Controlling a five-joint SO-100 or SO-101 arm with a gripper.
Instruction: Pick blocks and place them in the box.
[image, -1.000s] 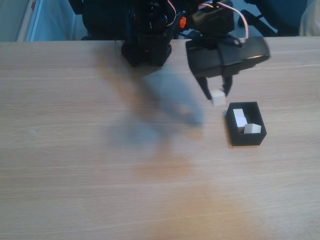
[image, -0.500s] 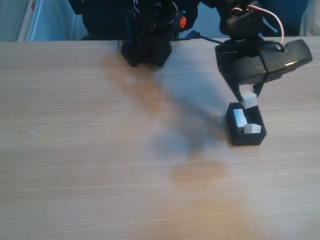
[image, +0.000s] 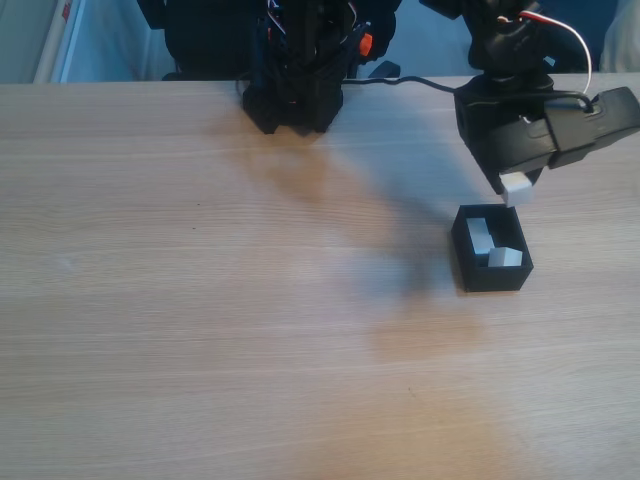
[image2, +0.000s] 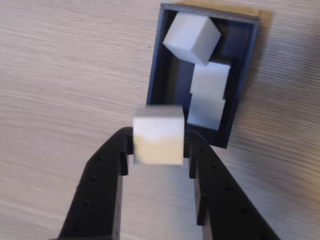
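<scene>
The gripper (image2: 159, 145) is clamped on a white block (image2: 158, 134), holding it in the air just beyond the far end of the black box (image: 466, 258). Three more blocks (image2: 210, 81) lie inside the box. Everything sits on a pale wood-grain table (image: 200, 300), with the arm's dark base (image: 295, 95) at its far edge.

The desk (image2: 60, 75) looks like pale wood laminate, fine-grained and smooth with a soft sheen. The box (image2: 244, 85) is matt black plastic with thin walls. The blocks (image2: 191, 36) are plain white, matt and smooth-faced. The gripper (image2: 159, 150) looks like matt black plastic, its jaws faintly textured.
</scene>
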